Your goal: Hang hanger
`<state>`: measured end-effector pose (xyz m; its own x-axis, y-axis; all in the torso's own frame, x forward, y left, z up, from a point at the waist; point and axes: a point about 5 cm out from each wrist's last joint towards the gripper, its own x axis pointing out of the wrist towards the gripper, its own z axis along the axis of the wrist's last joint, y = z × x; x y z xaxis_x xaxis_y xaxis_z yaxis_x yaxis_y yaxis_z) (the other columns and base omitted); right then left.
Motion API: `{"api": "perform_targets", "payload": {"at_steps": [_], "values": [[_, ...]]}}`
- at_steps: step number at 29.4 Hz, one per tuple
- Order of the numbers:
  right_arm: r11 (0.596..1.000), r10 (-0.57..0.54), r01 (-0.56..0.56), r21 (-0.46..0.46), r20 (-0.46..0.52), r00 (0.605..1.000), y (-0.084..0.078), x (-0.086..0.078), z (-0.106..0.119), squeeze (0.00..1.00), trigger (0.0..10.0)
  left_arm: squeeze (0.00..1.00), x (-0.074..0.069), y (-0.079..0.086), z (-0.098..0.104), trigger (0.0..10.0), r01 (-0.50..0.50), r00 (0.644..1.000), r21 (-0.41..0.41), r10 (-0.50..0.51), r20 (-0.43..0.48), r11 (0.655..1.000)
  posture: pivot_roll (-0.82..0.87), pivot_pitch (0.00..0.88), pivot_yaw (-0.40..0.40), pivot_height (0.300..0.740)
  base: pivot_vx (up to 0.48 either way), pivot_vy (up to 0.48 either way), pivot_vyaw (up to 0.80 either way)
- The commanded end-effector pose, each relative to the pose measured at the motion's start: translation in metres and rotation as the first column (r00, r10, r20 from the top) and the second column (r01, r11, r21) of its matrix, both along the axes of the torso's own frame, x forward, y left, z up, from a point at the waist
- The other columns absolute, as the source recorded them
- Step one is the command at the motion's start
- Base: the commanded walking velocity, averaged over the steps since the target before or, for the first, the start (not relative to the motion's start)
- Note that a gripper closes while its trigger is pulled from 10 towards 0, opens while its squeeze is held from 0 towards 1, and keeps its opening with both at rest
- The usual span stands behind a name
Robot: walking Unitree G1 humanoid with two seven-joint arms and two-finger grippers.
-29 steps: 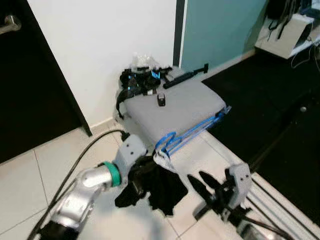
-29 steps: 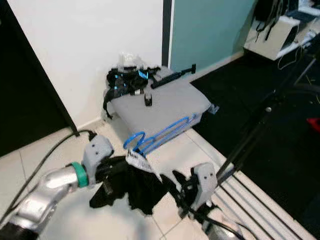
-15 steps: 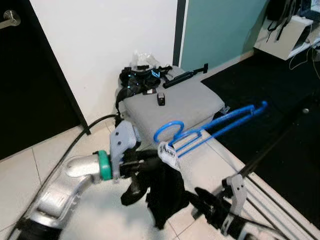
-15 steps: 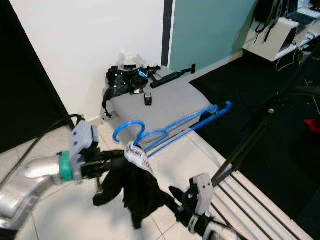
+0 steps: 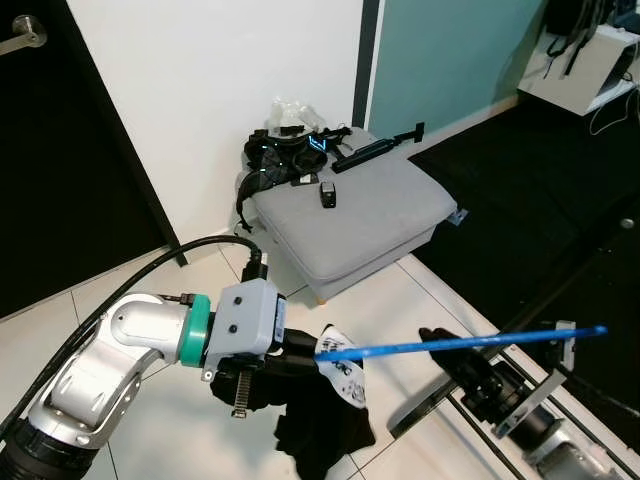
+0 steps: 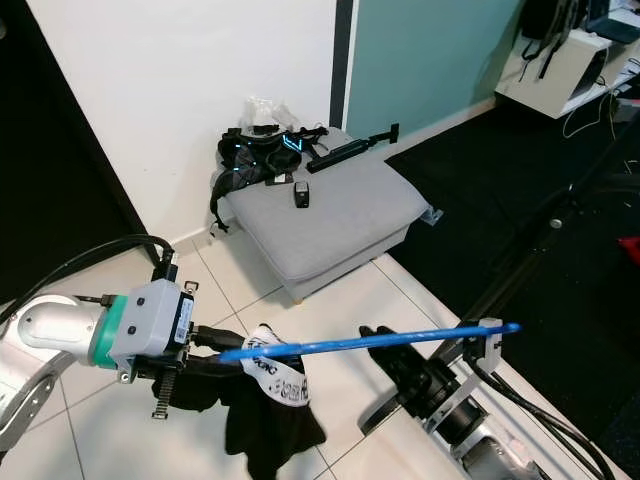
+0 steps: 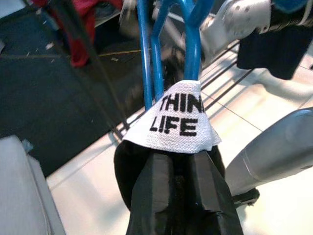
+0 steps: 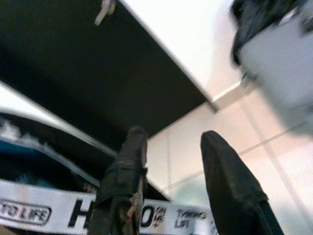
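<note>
Low over the white tile floor (image 5: 120, 290), the left pincer (image 5: 300, 358) is clamped on a black garment (image 5: 320, 430) with a white printed label (image 5: 345, 375), hung on a blue hanger (image 5: 470, 340) whose bar reaches out toward the right arm. At that far end sits the right pincer (image 5: 440, 345), its two black fingers (image 8: 222, 181) spread apart and gripping nothing. Behind them a grey cushion (image 5: 350, 215) against the white wall (image 5: 220, 70) carries black straps (image 5: 285, 155).

Bright, even light; blurred wrist views
</note>
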<state>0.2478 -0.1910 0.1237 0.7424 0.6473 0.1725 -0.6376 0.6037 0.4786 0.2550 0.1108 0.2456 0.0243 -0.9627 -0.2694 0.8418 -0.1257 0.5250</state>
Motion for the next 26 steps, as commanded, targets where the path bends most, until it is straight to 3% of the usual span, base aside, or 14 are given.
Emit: {"api": "perform_targets", "payload": {"at_steps": [1,5,12,18,23,24,26], "values": [[0.990,0.131,-0.133,-0.038,-0.040,0.991,0.019,-0.011,-0.011,0.00,10.0,0.00,-0.008,-0.005,-0.001,10.0,0.081,0.997,0.028,-0.081,0.012,0.996,-0.27,0.205,0.152,0.740,0.000,0.000,0.00],[0.968,0.237,-0.242,-0.064,-0.069,0.969,0.034,-0.018,-0.014,0.00,10.0,0.00,-0.009,-0.006,-0.001,10.0,0.124,0.991,0.050,-0.126,0.036,0.991,-0.26,0.217,0.162,0.740,0.000,0.000,0.00],[0.960,0.272,-0.275,-0.057,-0.056,0.961,0.045,-0.010,-0.009,0.00,10.0,0.00,-0.011,-0.003,-0.003,10.0,0.160,0.985,0.095,-0.165,0.042,0.983,-0.25,0.224,0.170,0.740,0.000,0.000,0.00],[0.952,0.289,-0.293,-0.088,-0.049,0.956,0.050,-0.005,-0.009,0.00,10.0,0.00,-0.014,-0.004,0.000,10.0,0.182,0.982,0.080,-0.186,0.037,0.980,-0.25,0.226,0.169,0.740,0.000,0.000,0.00],[0.871,0.351,-0.381,-0.310,-0.150,0.924,0.071,-0.008,-0.040,0.00,10.0,0.00,-0.020,-0.011,0.009,10.0,0.229,0.971,0.040,-0.231,0.056,0.973,-0.25,0.231,0.160,0.740,0.000,0.000,0.00],[0.871,0.351,-0.381,-0.310,-0.150,0.924,0.071,-0.008,-0.040,0.00,10.0,0.00,-0.020,-0.011,0.009,10.0,0.229,0.971,0.040,-0.231,0.056,0.973,-0.25,0.231,0.160,0.740,0.000,0.000,0.00],[0.834,0.371,-0.419,-0.358,-0.198,0.907,0.077,-0.010,-0.052,0.00,10.0,0.00,-0.021,-0.013,0.010,10.0,0.242,0.968,0.037,-0.244,0.062,0.970,-0.25,0.232,0.160,0.740,0.000,0.000,0.00]]}}
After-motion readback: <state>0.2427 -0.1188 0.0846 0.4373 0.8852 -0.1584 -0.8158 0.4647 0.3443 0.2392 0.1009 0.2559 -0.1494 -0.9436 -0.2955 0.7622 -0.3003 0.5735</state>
